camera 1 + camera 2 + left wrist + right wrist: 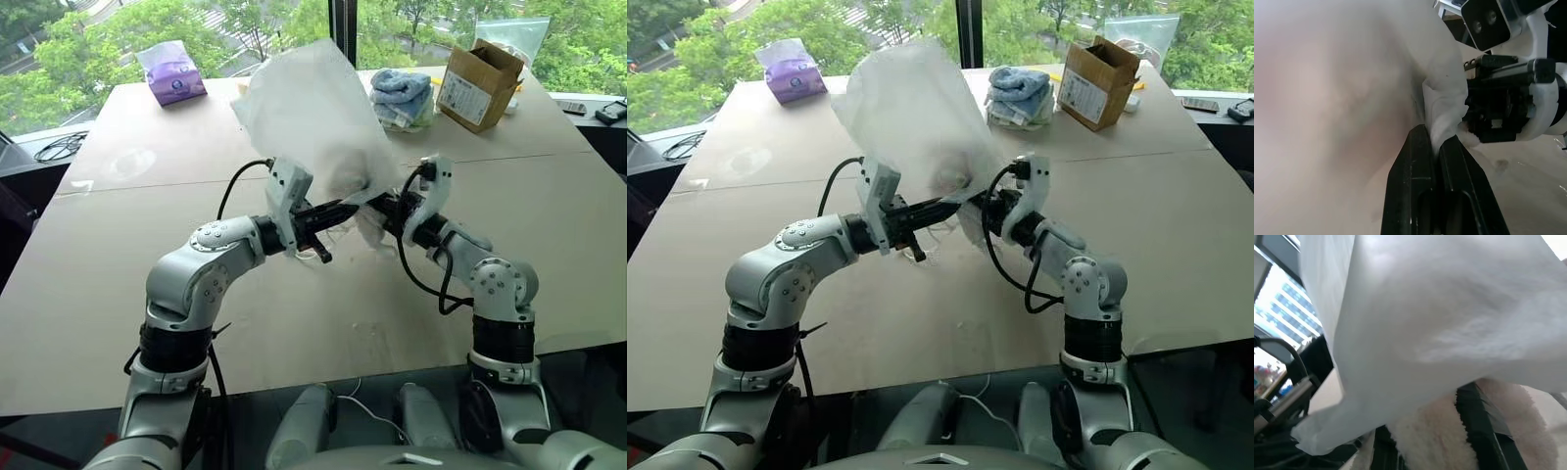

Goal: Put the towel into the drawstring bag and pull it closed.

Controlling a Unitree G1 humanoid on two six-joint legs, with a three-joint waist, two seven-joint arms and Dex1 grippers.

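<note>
The drawstring bag (309, 108), thin, white and slightly translucent, is held up above the middle of the table and billows upward. My left gripper (1433, 136) is shut on a fold of the bag's edge. My right gripper (1432, 401) comes in from the other side, close to the left one, and is shut on the towel (1435, 443), a fluffy off-white cloth. The towel sits right under the bag's hanging fabric (1449, 308); whether it is inside the mouth I cannot tell. From the head both grippers (348, 210) meet under the bag.
At the table's (147, 294) far side lie a purple tissue pack (171, 73), a stack of blue folded towels (402, 96) and an open cardboard box (477, 83). A black cable (61, 147) is coiled off the table's far left corner.
</note>
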